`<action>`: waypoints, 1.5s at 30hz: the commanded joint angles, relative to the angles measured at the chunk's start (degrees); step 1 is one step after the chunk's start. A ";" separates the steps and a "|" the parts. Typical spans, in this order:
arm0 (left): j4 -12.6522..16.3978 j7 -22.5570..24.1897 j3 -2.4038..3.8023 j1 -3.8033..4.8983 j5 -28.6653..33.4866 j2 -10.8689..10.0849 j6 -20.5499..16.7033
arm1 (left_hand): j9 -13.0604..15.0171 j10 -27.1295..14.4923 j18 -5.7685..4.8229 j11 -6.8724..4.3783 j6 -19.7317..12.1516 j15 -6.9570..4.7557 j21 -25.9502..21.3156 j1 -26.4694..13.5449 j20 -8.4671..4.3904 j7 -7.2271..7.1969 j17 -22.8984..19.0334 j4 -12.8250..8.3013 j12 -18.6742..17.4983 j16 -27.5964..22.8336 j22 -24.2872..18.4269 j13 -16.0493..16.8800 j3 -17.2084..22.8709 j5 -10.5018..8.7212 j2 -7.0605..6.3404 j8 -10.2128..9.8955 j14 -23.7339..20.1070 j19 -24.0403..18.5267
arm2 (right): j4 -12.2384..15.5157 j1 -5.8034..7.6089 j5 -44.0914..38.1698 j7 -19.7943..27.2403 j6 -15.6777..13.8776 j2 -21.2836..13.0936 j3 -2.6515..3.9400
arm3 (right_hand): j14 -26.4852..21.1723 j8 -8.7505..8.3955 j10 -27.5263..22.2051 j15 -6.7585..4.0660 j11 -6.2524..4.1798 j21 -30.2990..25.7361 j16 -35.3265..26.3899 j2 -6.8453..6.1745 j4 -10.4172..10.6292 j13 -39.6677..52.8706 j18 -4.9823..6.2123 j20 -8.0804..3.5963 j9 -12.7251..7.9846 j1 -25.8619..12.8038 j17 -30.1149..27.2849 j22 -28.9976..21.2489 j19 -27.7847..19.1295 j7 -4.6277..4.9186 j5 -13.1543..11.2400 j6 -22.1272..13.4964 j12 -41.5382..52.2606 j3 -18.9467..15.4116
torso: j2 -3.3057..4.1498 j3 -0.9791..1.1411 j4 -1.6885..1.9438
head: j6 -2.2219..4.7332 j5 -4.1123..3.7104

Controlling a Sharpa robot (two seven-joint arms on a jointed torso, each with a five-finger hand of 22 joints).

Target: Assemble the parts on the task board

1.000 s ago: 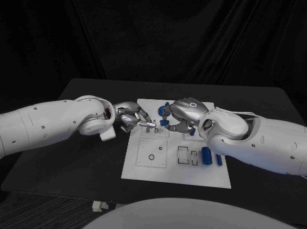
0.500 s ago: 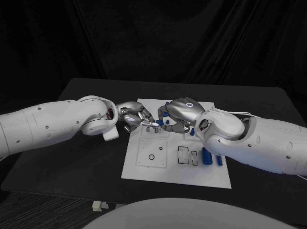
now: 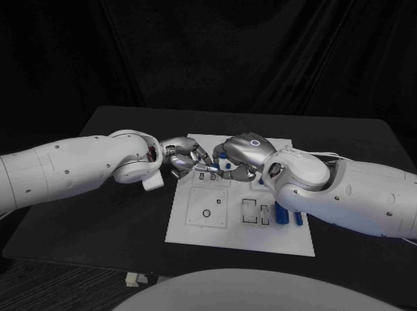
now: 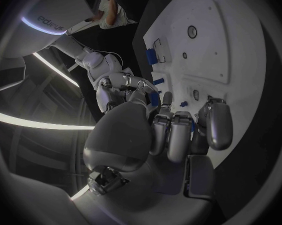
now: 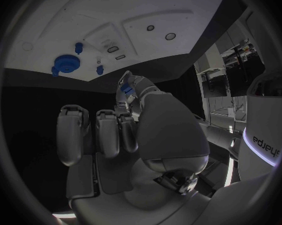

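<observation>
The white task board [image 3: 238,223] lies mid-table. Over its far end my two hands meet. My right hand [image 3: 240,158] pinches a small blue part [image 5: 124,88] at its thumb tip, its other fingers [image 5: 106,132] curled in. That blue part [image 4: 155,99] sits just off the fingers [image 4: 177,135] of my left hand [image 3: 186,158], which shows nothing in its own grasp. My right hand [image 4: 114,84] faces the left one closely. A round blue part [image 5: 67,63] and small blue pegs [image 5: 99,69] stand on the board [image 5: 147,15].
Two long blue parts [image 3: 281,212] lie at the board's right side beside rectangular slots [image 3: 248,210]. A raised square plate with holes [image 3: 206,208] sits at the board's left. Bare black table [image 3: 106,214] surrounds the board.
My right hand has shifted only slightly toward the left hand, and the two still meet over the board's far end. My left hand's outstretched finger is still extended.
</observation>
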 commanded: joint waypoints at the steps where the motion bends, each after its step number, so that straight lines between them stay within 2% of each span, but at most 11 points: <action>1: 0.04 1.21 0.05 -0.10 0.48 0.16 -0.03 | -0.41 4.17 0.63 -0.19 1.07 -0.05 -0.36 1.22 -0.25 -0.27 15.07 -0.55 -0.44 0.15 10.08 13.36 0.14 1.72 0.04 -0.06 6.05 -0.19 | 0.04 -0.04 -0.47 0.07 -0.52 0.05 0.04 | 4.45 0.14 6.20 -0.27 -0.39 0.09 0.21 0.45 0.03 15.09 0.05 -0.25 0.09 0.03 6.85 12.66 2.63 -0.12 -0.09 0.47 0.14 0.21 | 0.00 0.00 0.00 | -0.01 0.03; 5: 0.07 1.10 0.05 -0.11 0.48 0.15 0.24 | -0.51 4.15 0.64 -0.32 1.61 -0.14 -0.41 1.57 -0.31 -0.45 15.07 -0.67 -0.45 0.15 10.07 13.35 0.29 2.16 0.20 0.24 6.05 -0.21 | 0.05 -0.06 -0.47 -0.01 -0.53 -0.06 0.04 | 4.46 0.13 6.20 -0.28 -0.40 0.14 0.24 0.47 0.02 15.09 0.03 -0.26 0.09 0.05 6.93 12.68 2.66 -0.14 -0.10 0.48 0.14 0.24 | 0.01 0.01 -0.02 | -0.01 0.12; 8: 0.03 1.23 0.05 -0.12 0.48 0.16 0.24 | -0.72 4.18 0.64 -0.58 2.36 -0.35 -0.43 2.18 -0.47 -0.75 15.07 -0.85 -0.43 0.15 10.08 13.37 0.60 3.36 0.48 0.66 6.05 -0.19 | 0.06 -0.06 -0.47 -0.08 -0.51 -0.13 0.04 | 4.46 0.13 6.20 -0.28 -0.40 0.14 0.24 0.47 0.02 15.09 0.03 -0.26 0.09 0.05 6.93 12.68 2.66 -0.14 -0.10 0.48 0.14 0.24 | -0.01 0.01 -0.03 | -0.01 0.16; 10: 0.02 1.47 0.05 -0.13 0.48 0.18 0.13 | -1.04 4.24 0.65 -0.88 2.90 -0.63 -0.45 3.22 -0.74 -1.05 15.07 -1.29 -0.40 0.15 10.08 13.42 1.15 5.70 0.64 1.05 6.05 -0.17 | 0.08 -0.07 -0.47 -0.10 -0.49 -0.13 0.04 | 4.46 0.08 6.20 -0.30 -0.43 0.09 0.23 0.50 -0.03 15.09 0.05 -0.28 0.08 0.09 6.92 12.66 2.63 -0.16 -0.11 0.50 0.14 0.31 | -0.01 0.02 -0.04 | -0.01 0.20; 15: 0.09 2.50 0.05 -0.18 0.48 0.18 -0.55 | -1.37 4.33 0.61 -1.08 3.04 -0.82 -0.38 4.59 -0.94 -1.22 15.07 -2.02 -0.36 0.15 10.12 13.50 1.97 7.05 0.74 1.28 6.05 -0.07 | 0.19 -0.07 -0.47 -0.12 -0.41 -0.12 0.04 | 4.45 0.03 6.20 -0.32 -0.46 0.07 0.22 0.55 -0.10 15.09 0.05 -0.30 0.08 0.18 6.87 12.65 2.62 -0.19 -0.12 0.54 0.14 0.43 | -0.01 0.00 -0.03 | -0.01 0.14; 29: -0.20 3.95 0.05 -0.42 0.48 0.30 -1.37 | -1.65 4.14 0.66 -1.16 3.14 -0.92 -0.64 4.91 -1.07 -1.28 15.07 -1.70 -0.46 0.15 10.05 13.33 3.02 7.09 1.72 1.55 6.05 -0.24 | 0.37 -0.13 -0.47 -0.05 0.23 -0.08 0.04 | 4.45 -0.03 6.20 -0.35 -0.48 0.08 0.21 0.56 -0.20 15.09 0.05 -0.33 0.07 0.27 6.87 12.66 2.63 -0.20 -0.11 0.57 0.14 0.53 | 0.00 0.00 -0.01 | -0.01 0.44; 36: -0.23 3.77 0.05 -0.46 0.48 0.18 -1.14 | -1.92 3.82 0.71 -1.04 2.82 -0.83 -0.95 4.24 -1.05 -1.15 15.07 -0.70 -0.61 0.15 9.95 13.06 3.31 7.24 2.05 1.56 6.05 -0.49 | 0.45 -0.18 -0.47 -0.05 0.44 -0.12 0.04 | 4.45 -0.07 6.20 -0.37 -0.50 0.05 0.22 0.56 -0.26 15.09 0.06 -0.35 0.06 0.34 6.88 12.65 2.61 -0.21 -0.07 0.58 0.14 0.60 | -0.02 0.00 -0.01 | -0.01 0.42; 45: -0.49 3.84 0.05 -0.55 0.48 0.55 -0.12 | -2.03 3.77 0.75 -1.38 3.39 -1.03 -1.10 6.16 -1.19 -1.55 15.07 -0.53 -0.63 0.15 9.94 13.04 6.54 10.00 3.39 2.77 6.05 -0.63 | 0.45 -0.20 -0.47 -0.09 0.36 -0.06 0.04 | 4.45 -0.07 6.20 -0.37 -0.50 0.05 0.22 0.56 -0.26 15.09 0.06 -0.35 0.06 0.34 6.88 12.65 2.61 -0.21 -0.07 0.58 0.14 0.60 | -0.05 -0.01 -0.02 | -0.01 0.37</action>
